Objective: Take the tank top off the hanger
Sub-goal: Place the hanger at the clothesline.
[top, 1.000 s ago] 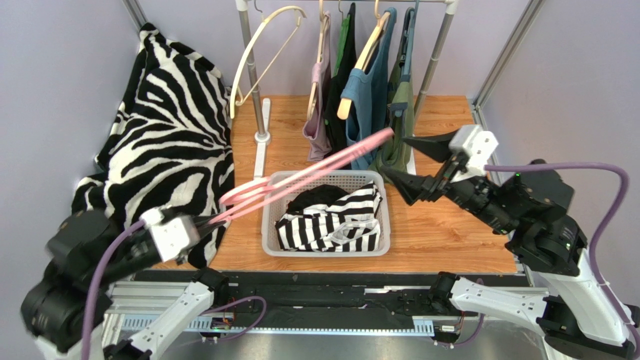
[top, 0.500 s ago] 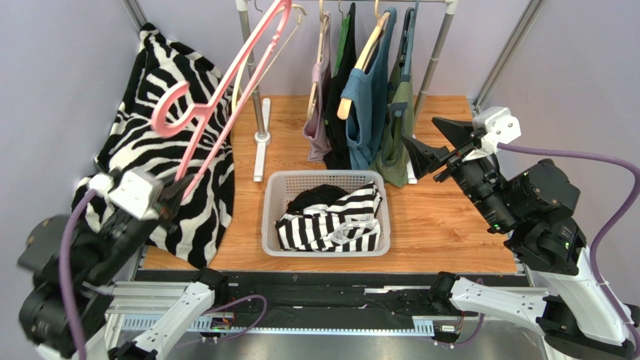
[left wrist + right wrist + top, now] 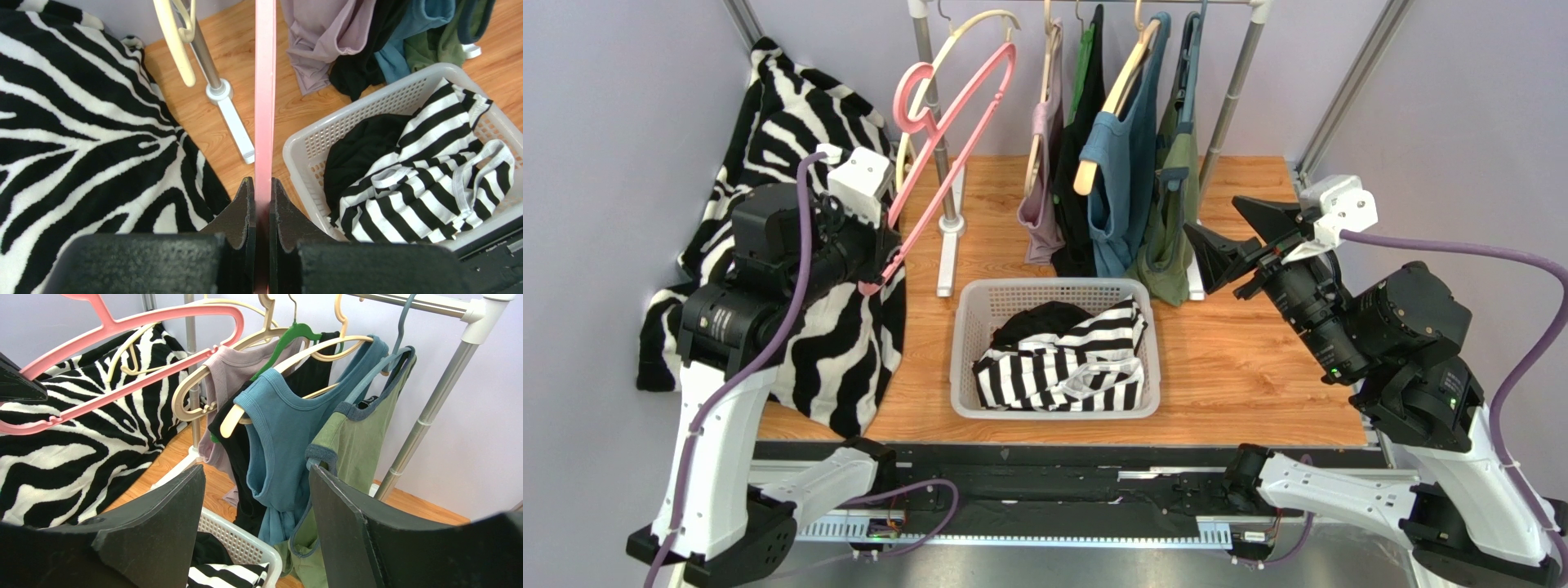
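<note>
Tank top: the black-and-white striped tank top lies crumpled in the white plastic mesh basket, on top of a dark garment, off any hanger.
Basket: sits mid-way across the wooden bench, in front of the metal clothes rack.
Hanger: the pink plastic hanger is bare and raised at a tilt, its hook uppermost beside the rack's left post.
Left arm: reared up tall at the left, the wrist above the zebra-print cloth; the left gripper is clenched on the hanger's lower end.
Right arm: reaching from the right toward the hanging clothes; the right gripper is released, jaws well apart, nothing between them, close to the olive-green top at the right end of the row.
Left wrist view only: the fingers pinch the pink bar flat between them; a cream hanger hangs above the rack's foot.
Right wrist view only: the teal tank top on its wooden hanger faces the gap between the jaws; the pink hanger crosses the upper left.
Top view only: both arms' whole poses.
</note>
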Controlling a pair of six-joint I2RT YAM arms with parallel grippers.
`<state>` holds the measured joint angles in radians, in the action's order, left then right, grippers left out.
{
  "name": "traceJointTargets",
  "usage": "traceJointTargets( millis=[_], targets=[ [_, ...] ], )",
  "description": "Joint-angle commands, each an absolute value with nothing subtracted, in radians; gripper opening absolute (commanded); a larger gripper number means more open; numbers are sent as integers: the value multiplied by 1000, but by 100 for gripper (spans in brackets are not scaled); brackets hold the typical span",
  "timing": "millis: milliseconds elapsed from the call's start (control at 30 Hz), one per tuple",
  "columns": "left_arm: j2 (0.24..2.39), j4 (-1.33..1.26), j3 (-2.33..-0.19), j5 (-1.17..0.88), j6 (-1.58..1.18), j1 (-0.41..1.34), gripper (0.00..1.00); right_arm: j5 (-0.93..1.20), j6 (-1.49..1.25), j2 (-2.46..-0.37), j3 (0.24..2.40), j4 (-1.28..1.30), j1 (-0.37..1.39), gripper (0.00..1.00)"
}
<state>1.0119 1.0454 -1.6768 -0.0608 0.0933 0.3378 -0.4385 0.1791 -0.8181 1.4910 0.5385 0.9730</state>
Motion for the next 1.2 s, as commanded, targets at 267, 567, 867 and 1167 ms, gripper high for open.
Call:
traceJointTargets(
  millis=[267,567,867,1167],
  targets=[
    [1411,1307,-2172,-20,57,333,0,-451,158,-838,1517,551,971,67],
    [1713,1339,-2558,-29,77,333,0,-430,147,-841,1500,549,971,65],
    [1809,1253,-2615,-3,84,331,0,-405,132,-836,1439,535,971,63],
    [1858,1151,-2641,-3,63,327,0,-379,109,-825,1371,514,971,61]
  ],
)
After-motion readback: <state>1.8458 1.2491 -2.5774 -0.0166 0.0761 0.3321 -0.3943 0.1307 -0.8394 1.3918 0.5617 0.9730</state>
